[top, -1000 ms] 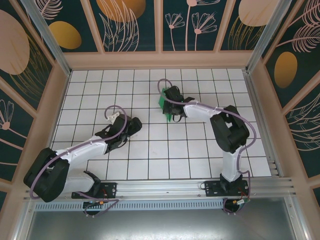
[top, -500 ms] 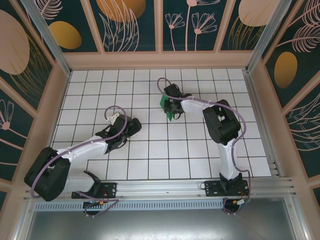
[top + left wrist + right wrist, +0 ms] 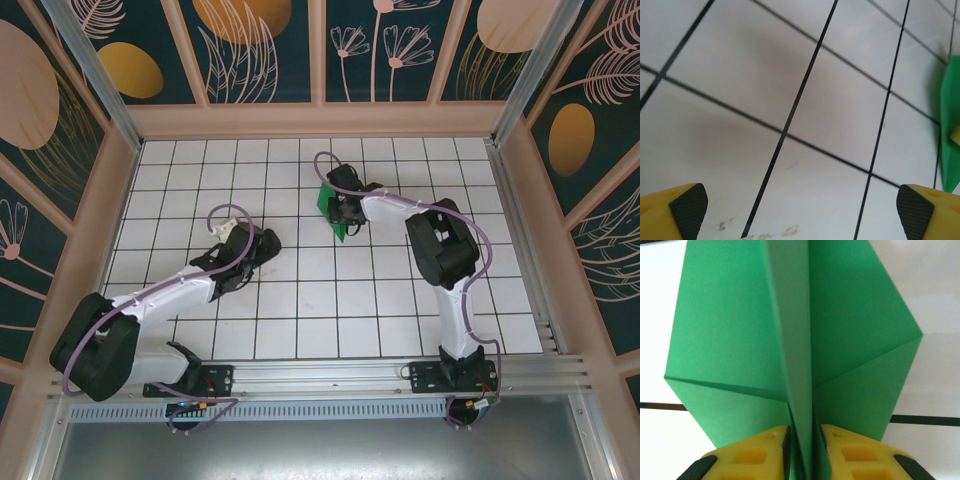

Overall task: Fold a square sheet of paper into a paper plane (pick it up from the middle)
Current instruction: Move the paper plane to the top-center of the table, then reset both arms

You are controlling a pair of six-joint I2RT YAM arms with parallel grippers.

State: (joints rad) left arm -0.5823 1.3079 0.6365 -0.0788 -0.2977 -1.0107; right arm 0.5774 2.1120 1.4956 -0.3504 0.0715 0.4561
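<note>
With the plane (image 3: pixel 790 340) apparently folded, the right claw (image 3: pixel 803 434) straddles its ridge, grip unclear, the left claw (image 3: pixel 800 206) wide open; next, back away cleanly.

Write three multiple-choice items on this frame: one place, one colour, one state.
1. The paper's ridge sits: A between the right gripper's fingers; B flat, far from it; C crumpled under it.
2. The paper is: A white; B green; C yellow.
3. The left gripper is: A open; B shut on paper; C shut, empty.
Answers: A, the ridge runs up between the yellow fingers in the right wrist view; B, its folds are bright green; A, its fingers stand wide apart.
</note>
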